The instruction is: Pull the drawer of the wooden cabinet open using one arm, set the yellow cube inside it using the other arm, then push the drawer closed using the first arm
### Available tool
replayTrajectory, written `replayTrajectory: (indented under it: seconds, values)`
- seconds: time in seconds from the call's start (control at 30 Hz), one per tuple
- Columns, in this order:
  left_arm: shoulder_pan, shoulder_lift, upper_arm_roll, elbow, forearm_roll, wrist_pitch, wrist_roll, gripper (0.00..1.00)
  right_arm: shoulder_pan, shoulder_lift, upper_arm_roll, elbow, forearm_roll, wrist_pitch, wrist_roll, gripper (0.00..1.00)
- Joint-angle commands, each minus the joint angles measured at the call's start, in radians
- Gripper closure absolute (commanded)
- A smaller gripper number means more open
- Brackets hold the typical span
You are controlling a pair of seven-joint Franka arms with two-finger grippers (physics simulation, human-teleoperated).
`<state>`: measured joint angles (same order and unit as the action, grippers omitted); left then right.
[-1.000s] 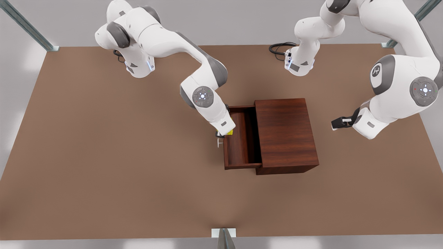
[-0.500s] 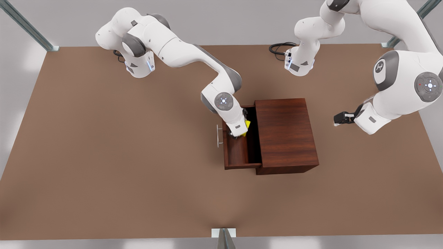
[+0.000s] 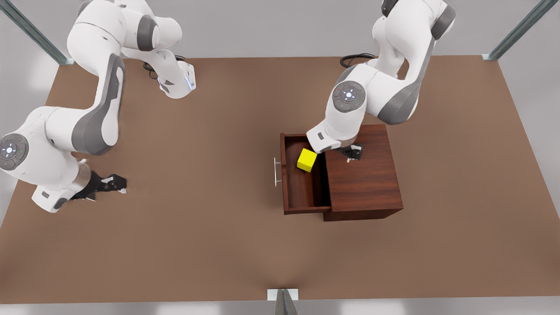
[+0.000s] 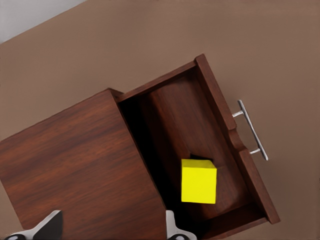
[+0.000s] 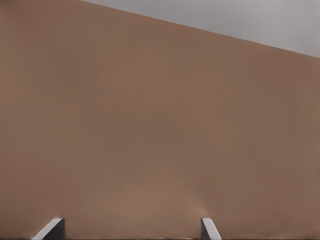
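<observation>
Yellow cube (image 3: 307,159) lies in the open drawer (image 3: 302,192); both tools released, the left tool (image 3: 353,153) above the cabinet (image 3: 363,175), the right tool (image 3: 114,183) waiting over the bench (image 3: 197,218). The rigid drawer should slide shut from a push on its slim, likely slippery handle (image 3: 276,172).

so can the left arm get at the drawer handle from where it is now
Probably yes: the left gripper, open, hangs over the wooden cabinet; the handle on the drawer stands clear, nothing beside it.

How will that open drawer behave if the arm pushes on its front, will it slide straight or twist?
The drawer looks like a rigid wooden tray nested in the wooden cabinet, so it should probably slide straight in. Pushing near one end of the handle might skew it slightly. The yellow cube sits loose inside and could shift. The left gripper hovers open over the cabinet; the right gripper waits open.
</observation>
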<state>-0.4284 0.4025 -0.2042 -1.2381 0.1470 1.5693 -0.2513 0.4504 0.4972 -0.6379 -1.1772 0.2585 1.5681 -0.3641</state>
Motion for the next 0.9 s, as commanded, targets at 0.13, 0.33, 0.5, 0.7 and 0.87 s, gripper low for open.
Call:
replayTrajectory:
  seconds: [0.13,0.33,0.5,0.7,0.87]
  values:
    - [-0.079,0.009,-0.003,0.016,-0.107,-0.026,-1.316,1.0,-0.039,0.007,0.001,0.008,-0.041,-0.083,0.137,0.0]
    - [-0.21,0.116,0.003,0.012,-0.075,0.273,-2.187,1.0,-0.52,-0.06,0.667,0.004,-0.282,-0.049,0.306,0.0]
    - [-0.265,0.193,0.006,0.02,-0.052,0.488,-2.482,1.0,-0.382,-0.083,0.491,-0.06,-0.185,-0.007,0.269,0.0]
    - [-0.34,0.269,0.014,0.019,-0.004,0.551,-2.524,1.0,-0.314,-0.238,0.492,-0.364,-0.193,0.217,0.347,0.0]
    - [-0.339,0.335,0.022,0.019,0.051,0.633,-2.435,1.0,-0.314,-0.215,0.492,-0.361,-0.194,0.219,0.347,0.0]
